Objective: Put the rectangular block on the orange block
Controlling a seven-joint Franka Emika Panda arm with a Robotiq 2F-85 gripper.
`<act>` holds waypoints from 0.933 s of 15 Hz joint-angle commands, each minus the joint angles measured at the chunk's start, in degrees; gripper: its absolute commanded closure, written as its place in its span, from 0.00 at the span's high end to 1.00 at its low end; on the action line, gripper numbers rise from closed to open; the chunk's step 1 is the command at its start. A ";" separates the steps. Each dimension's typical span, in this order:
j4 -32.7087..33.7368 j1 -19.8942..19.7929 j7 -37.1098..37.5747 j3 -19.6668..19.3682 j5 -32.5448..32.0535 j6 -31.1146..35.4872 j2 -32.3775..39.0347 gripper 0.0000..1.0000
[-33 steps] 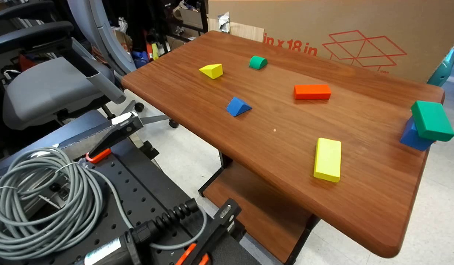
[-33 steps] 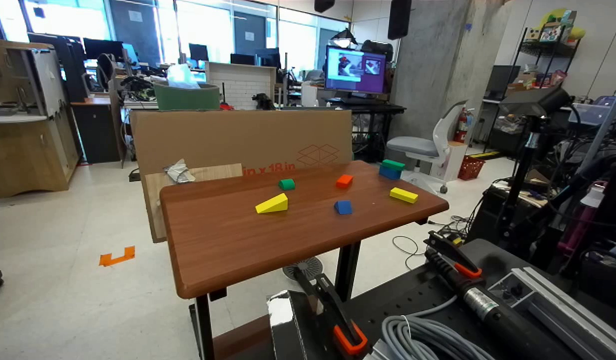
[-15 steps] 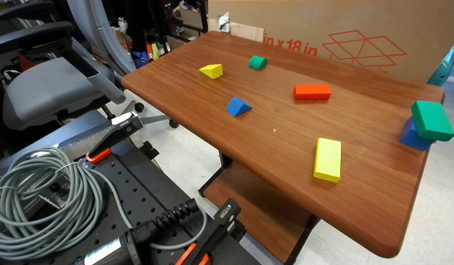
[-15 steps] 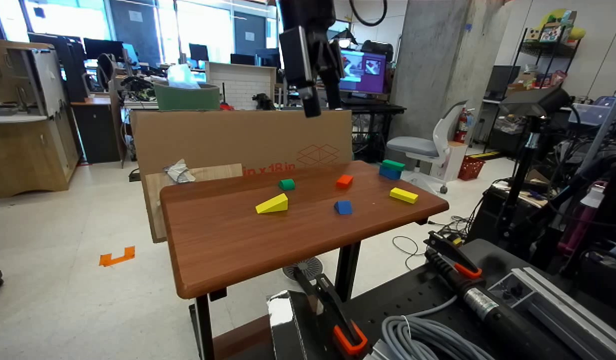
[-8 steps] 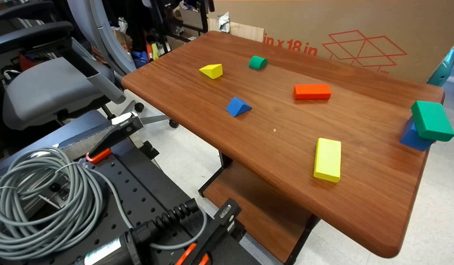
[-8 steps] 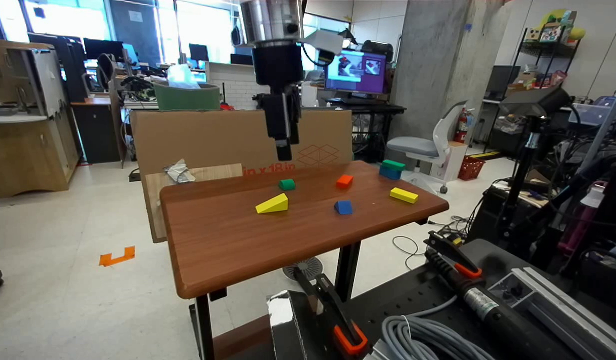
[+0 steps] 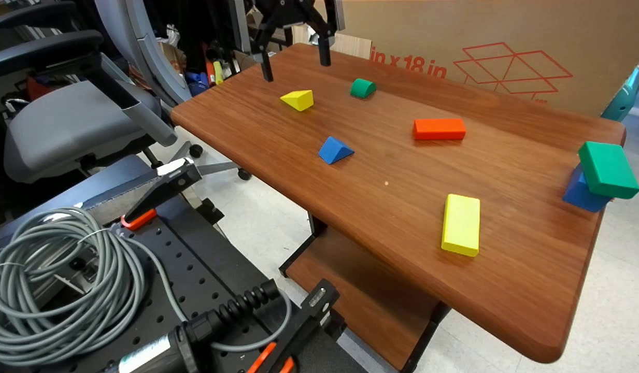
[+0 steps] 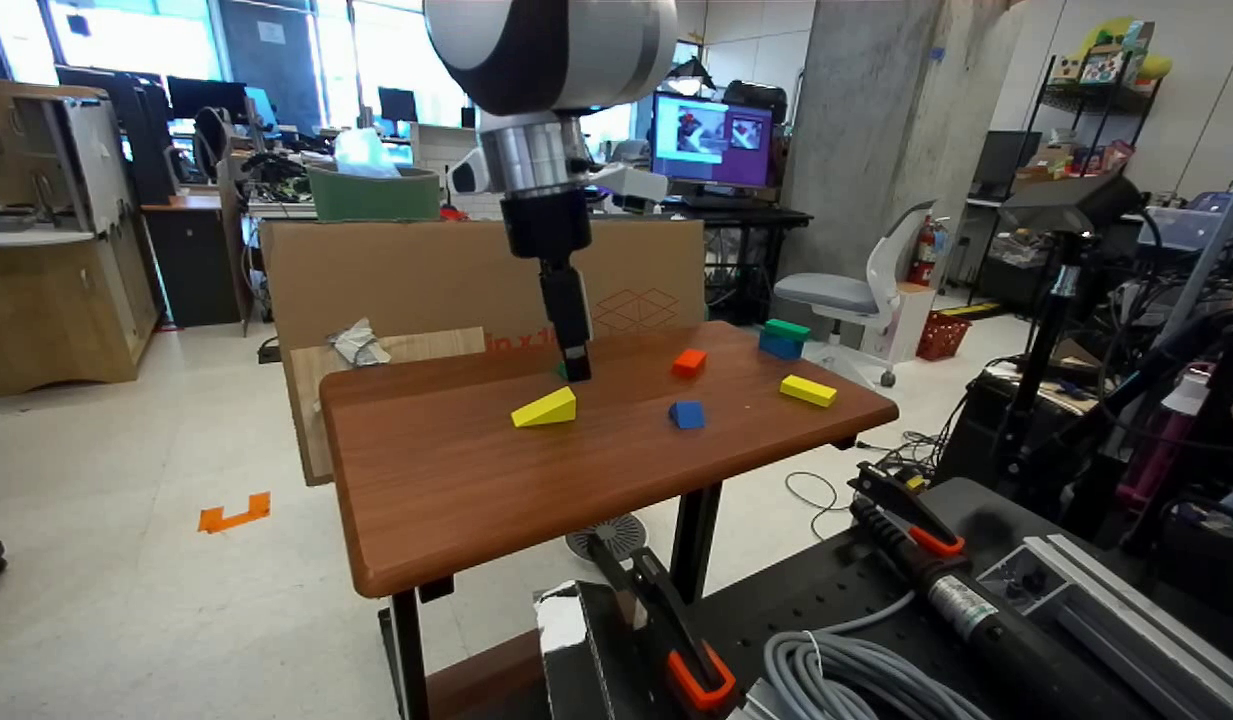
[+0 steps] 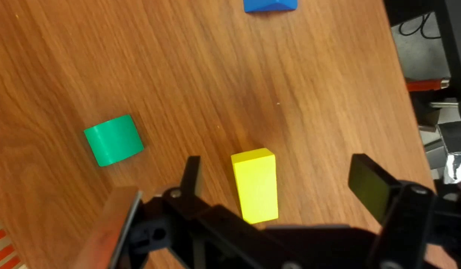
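The small yellow block [image 7: 298, 99] was seen, in an exterior view, to be resting on the far left part of the bench [image 7: 511, 171], its wedge shape tapered toward the left. In the wrist view it was framed between the fingers [image 9: 369, 186], which were spread wide apart, with a gap seen on either side of it; nothing was gripped by them. Their exact height above the bench could not be told. The orange block [image 7: 438, 129] was laid flat to the right of the middle, toward the far side, well apart from the small yellow block. The green half-round block [image 7: 363, 88] was placed close to the far edge, and in an exterior view it was partly hidden behind a fingertip [image 8: 578, 366]. The blue triangular block [image 7: 336, 150] was set nearer, a little right of the small yellow block. At the near right, the long yellow block [image 7: 462, 225] was laid flat. Along the right edge a green flat block [image 7: 609, 170] was stacked on a blue block [image 7: 581, 191], and beyond the far edge a cardboard sheet [image 8: 456, 280] was stood upright.
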 commanded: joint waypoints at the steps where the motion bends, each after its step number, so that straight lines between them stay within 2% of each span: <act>1: 6.87 2.26 -1.35 -0.17 -3.76 -4.36 6.06 1.00; 6: 12.62 3.96 -1.35 -0.36 -5.90 -8.09 11.73 1.00; 7: 13.34 3.83 -1.01 -0.34 -5.39 -8.89 12.43 0.75; 8: 14.19 3.77 -0.71 -0.32 -4.92 -9.89 13.13 0.72; 14: 18.19 3.39 -0.43 -0.01 -3.72 -14.16 15.12 0.27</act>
